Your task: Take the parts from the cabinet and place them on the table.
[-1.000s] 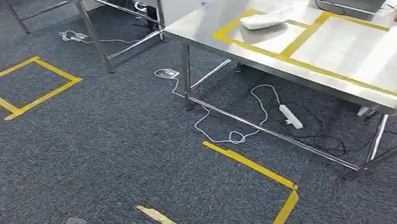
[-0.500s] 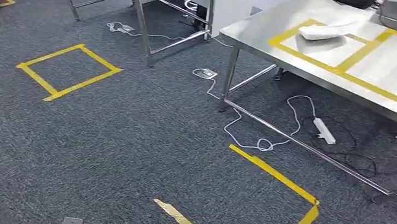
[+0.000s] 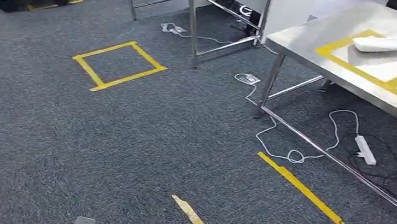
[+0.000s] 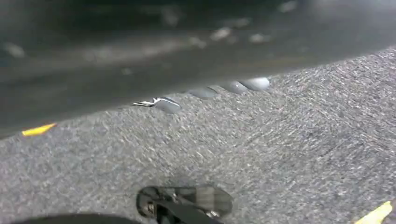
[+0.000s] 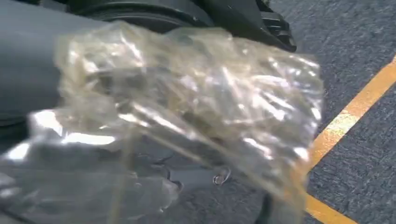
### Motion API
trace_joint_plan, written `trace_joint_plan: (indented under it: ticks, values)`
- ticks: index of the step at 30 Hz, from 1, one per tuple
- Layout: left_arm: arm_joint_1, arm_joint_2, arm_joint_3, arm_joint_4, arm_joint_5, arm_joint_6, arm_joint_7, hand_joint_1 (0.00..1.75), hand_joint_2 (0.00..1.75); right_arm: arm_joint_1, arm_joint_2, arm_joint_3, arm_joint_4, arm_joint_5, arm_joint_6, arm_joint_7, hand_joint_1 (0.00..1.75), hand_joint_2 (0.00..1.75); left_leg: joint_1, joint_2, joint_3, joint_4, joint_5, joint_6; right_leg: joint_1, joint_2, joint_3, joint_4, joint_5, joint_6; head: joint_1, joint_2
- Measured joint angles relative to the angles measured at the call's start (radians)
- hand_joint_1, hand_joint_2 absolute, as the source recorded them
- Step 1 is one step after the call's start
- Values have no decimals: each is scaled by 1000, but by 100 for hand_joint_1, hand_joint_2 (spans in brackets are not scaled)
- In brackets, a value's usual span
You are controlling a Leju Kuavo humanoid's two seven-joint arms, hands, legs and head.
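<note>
Right hand's wrist view shows a clear bag [image 5: 187,107] over carpet [image 5: 364,56].

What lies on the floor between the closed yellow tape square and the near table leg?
In the head view, a small floor outlet box with a white cable lies between the tape square and the table leg.

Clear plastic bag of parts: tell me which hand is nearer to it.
Right. The clear plastic bag hangs right against the right hand, apparently held by it, fingers hidden. The left wrist camera faces carpet at the robot's other side, so that hand is farther.
</note>
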Motion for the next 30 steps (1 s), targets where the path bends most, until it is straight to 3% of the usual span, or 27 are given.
trace_joint_plan:
  ticks: [1,6,7,8,9,10,11,12,14,15,16,17,18,19,20,21,24,25,26,27,29,30]
  values:
    - [-3,-2,-1,0,-1,-1,-1,0,0,-1,-1,0,0,0,2,0,0,0,-1,12,53,-93,44,4,0,-11,3,0,-2,1,0,0]
    - [-4,-3,-1,0,-1,-1,-1,0,0,-1,-1,0,0,0,2,-1,0,0,-1,17,66,-116,54,6,0,-13,4,0,-2,2,0,0]
    - [-6,-4,-2,0,-1,-1,-3,0,0,-2,-2,0,0,0,3,-2,0,0,-3,38,96,-169,73,10,1,-18,6,0,-3,3,0,0]
    - [-9,-5,-2,0,-1,-1,-3,0,0,-2,-2,0,0,0,3,-3,0,0,-8,76,114,-205,66,14,2,-23,8,0,-5,5,0,0]
    - [-14,-10,-2,0,-2,0,-1,0,0,-3,-5,-1,5,0,4,-22,0,0,-23,65,106,-221,57,35,10,-63,9,-2,-8,22,0,0]
    - [-8,-10,-2,0,-2,0,0,0,0,-7,-7,-1,6,0,4,-27,0,0,-12,45,114,-237,69,51,5,-50,1,5,-23,35,-2,0]
    - [-9,-12,-2,0,-2,1,0,0,0,-7,-11,-2,8,0,4,-29,0,0,-12,36,112,-238,70,55,6,9,-12,44,-54,37,5,0]
    - [-11,-13,-2,0,-2,1,0,0,0,-6,-12,-2,8,0,4,-30,0,0,-13,22,108,-237,73,60,5,42,-46,121,-95,37,8,0]
    - [-12,-17,-2,0,-3,0,0,0,0,-1,-15,-2,11,0,4,-33,0,0,-15,-6,104,-237,75,64,5,63,-131,292,-160,38,10,0]
    - [-9,-18,-2,0,-3,-2,2,0,0,0,-15,-2,11,0,4,-34,0,0,-15,-20,104,-236,75,64,6,65,-156,334,-163,38,9,0]
    - [-6,-19,-1,1,-2,-4,2,0,0,2,-15,-2,11,0,4,-37,0,0,-16,-34,105,-235,75,64,5,65,-156,322,-139,37,9,0]
    - [-3,-19,-1,1,0,-5,2,0,0,1,-15,-1,13,0,4,-40,0,0,-16,-49,106,-234,75,63,5,66,-135,266,-95,35,9,0]
    - [-2,-21,-1,1,2,-7,2,0,0,1,-15,-1,14,0,3,-46,0,0,-15,-65,107,-232,75,63,4,75,-94,170,-38,34,10,0]
    - [-1,-22,0,1,5,-8,2,0,0,0,-15,-1,15,1,3,-48,0,0,-15,-76,108,-229,75,60,0,102,-56,82,6,32,10,0]
    - [-1,-22,0,1,8,-12,0,0,0,0,-15,-1,16,3,2,-49,0,0,-15,-84,104,-228,74,55,-6,158,-38,40,8,32,11,0]
    - [-3,-22,0,1,14,-18,-4,0,0,0,-15,-1,16,6,1,-51,0,0,-20,-99,95,-217,73,50,-12,172,-28,10,0,32,8,0]
    - [8,-22,3,1,23,-27,-8,0,0,1,-15,-1,16,12,-4,-49,0,0,-11,-135,80,-221,87,27,-3,139,-27,20,5,20,8,0]
    - [10,-19,5,1,25,-27,-8,0,0,-1,-11,-1,16,14,-4,-49,0,0,-10,-132,78,-215,81,24,-12,121,-23,12,9,12,11,0]
    - [13,-20,5,1,26,-27,-9,0,0,-2,-13,-1,18,15,-8,-50,0,0,-16,-73,68,-188,58,18,-10,110,-20,10,9,10,3,0]
    - [11,-20,6,1,27,-26,-11,0,0,0,-13,0,18,16,-10,-50,0,0,-13,-34,37,-122,17,11,-7,91,-19,11,8,4,-7,0]
    - [10,-20,8,1,27,-25,-19,0,0,3,-11,3,18,16,-16,-48,0,0,-8,-10,-36,36,-56,2,-2,56,-18,11,5,1,-5,0]
    - [12,-20,9,1,27,-25,-22,0,0,2,-11,3,18,16,-18,-48,0,0,-5,-7,-61,91,-70,-1,-1,40,-19,11,3,-1,-5,0]
